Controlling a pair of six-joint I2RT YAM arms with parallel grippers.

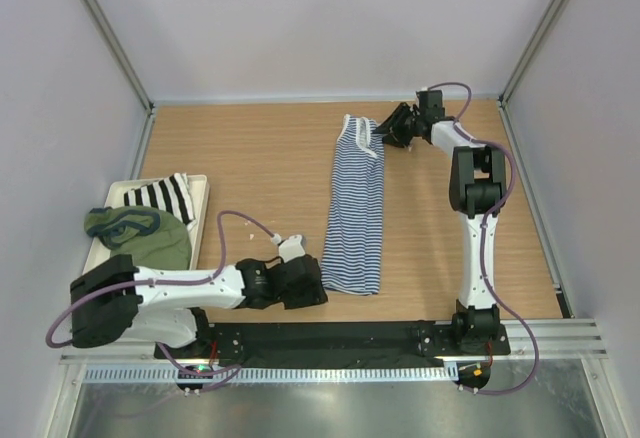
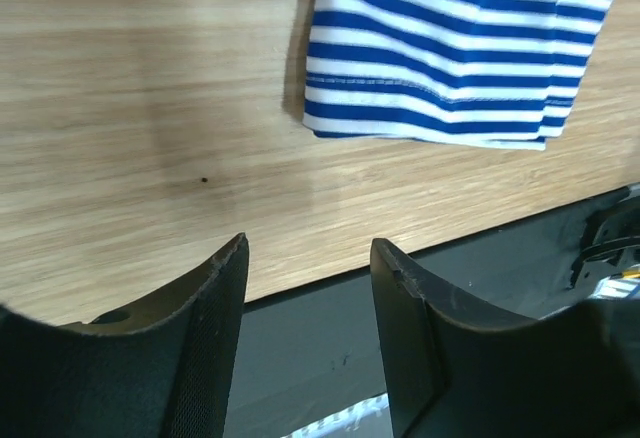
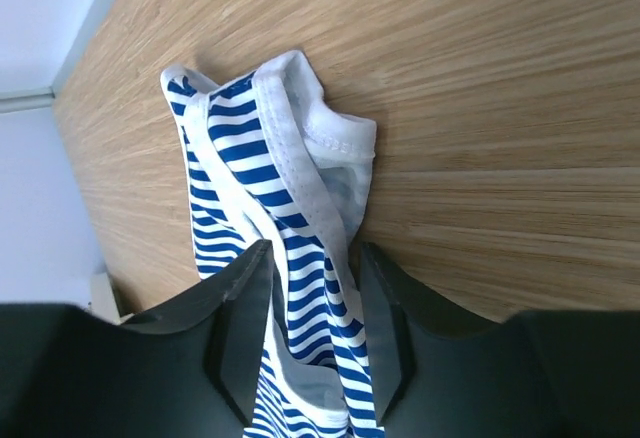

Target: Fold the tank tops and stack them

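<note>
- The setting is looking like a robotics lab cell built around one wood-grain bench (image 1: pixel 250 158).
- Plain pale panels (image 1: pixel 300 18) are closing the bench in along its far edge and both side edges.
- Bare aluminium posts (image 1: pixel 105 28) are rising from the bench's far corners.
- A left arm (image 1: pixel 180 293) and a right arm (image 1: pixel 478 228) are sitting bolted to a black plate (image 1: pixel 350 338) along the near edge, beside a slotted metal rail (image 1: pixel 560 333).
- Purple cables (image 1: pixel 240 215) are looping loose along both arms.
</note>
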